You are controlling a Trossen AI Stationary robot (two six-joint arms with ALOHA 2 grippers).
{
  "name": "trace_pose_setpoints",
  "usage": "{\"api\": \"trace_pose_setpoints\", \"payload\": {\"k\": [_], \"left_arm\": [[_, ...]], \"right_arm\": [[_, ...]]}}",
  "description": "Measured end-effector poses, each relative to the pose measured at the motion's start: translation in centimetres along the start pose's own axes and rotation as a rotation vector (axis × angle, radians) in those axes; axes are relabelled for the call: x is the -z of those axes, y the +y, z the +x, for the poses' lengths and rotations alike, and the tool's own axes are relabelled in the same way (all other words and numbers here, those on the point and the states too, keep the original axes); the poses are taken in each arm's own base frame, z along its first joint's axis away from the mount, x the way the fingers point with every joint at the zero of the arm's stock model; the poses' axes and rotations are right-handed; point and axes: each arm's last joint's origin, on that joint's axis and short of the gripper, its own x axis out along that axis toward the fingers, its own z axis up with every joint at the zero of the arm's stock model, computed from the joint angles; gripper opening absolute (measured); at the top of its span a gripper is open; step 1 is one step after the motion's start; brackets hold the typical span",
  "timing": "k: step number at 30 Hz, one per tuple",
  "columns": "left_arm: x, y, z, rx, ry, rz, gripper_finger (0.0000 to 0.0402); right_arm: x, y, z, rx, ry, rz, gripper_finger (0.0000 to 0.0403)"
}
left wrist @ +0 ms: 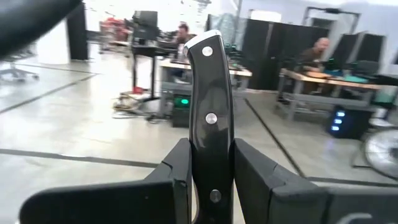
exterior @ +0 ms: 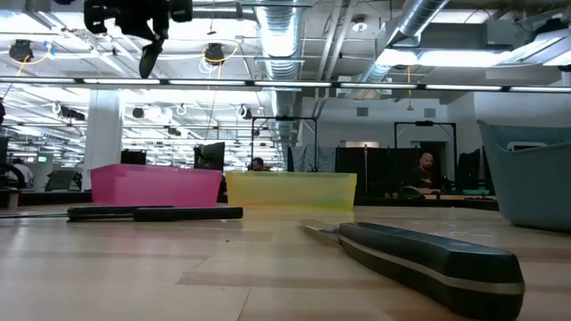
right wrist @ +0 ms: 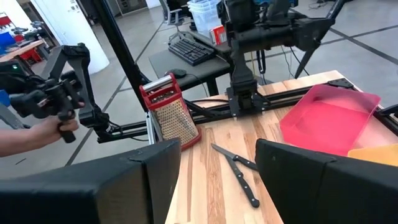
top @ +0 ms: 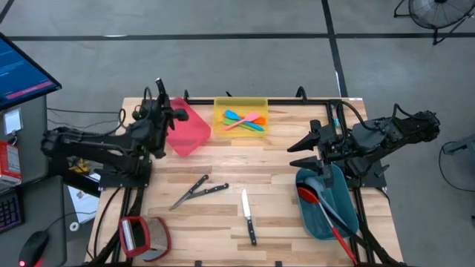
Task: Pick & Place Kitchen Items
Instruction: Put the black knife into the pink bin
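Note:
My left gripper (top: 159, 104) is raised over the table's far left, beside the pink bin (top: 185, 127), shut on a black-handled knife (left wrist: 210, 93). It also shows high up in the low view (exterior: 134, 18). The knife's blade is hidden. My right gripper (top: 300, 148) is open and empty over the teal bin's (top: 326, 215) far end, pointing toward the table's left. Two crossed knives (top: 197, 191) and one single knife (top: 247, 215) lie flat on the wood. Coloured spatulas (top: 243, 120) lie in the yellow bin (top: 220, 111). A red spoon (top: 315, 200) and a light grey spoon lie in the teal bin. My left gripper pinches the knife's riveted black handle (left wrist: 211, 165) between its two fingers (left wrist: 177, 168), which lie along the handle on its two narrow edges. The fingers point level toward the table's far side. The handle's butt end sticks out past the fingertips, lifted clear of the table.
A red-framed grater (top: 141, 236) lies at the near left corner. The three bins stand along the far edge and the right side. Bare wood lies in the table's middle. A person's hand (right wrist: 53, 130) holds a control grip beyond the table's near side, by the left corner.

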Motion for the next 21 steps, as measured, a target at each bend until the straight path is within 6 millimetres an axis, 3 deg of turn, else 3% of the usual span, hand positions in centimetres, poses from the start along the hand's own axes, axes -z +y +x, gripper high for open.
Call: {"api": "trace_pose_setpoints", "payload": {"k": [10, 21], "left_arm": [[2.0, -0.2, 3.0, -0.071, -0.023, 0.035, 0.0060], [5.3, 0.6, 4.0, -0.015, 0.005, 0.066, 0.0060]], "right_arm": [[0.1, 0.0, 0.0, 0.002, 0.005, -0.010, 0.0202], [0.1, 0.0, 0.0, 0.003, 0.008, -0.022, 0.0202]]}}
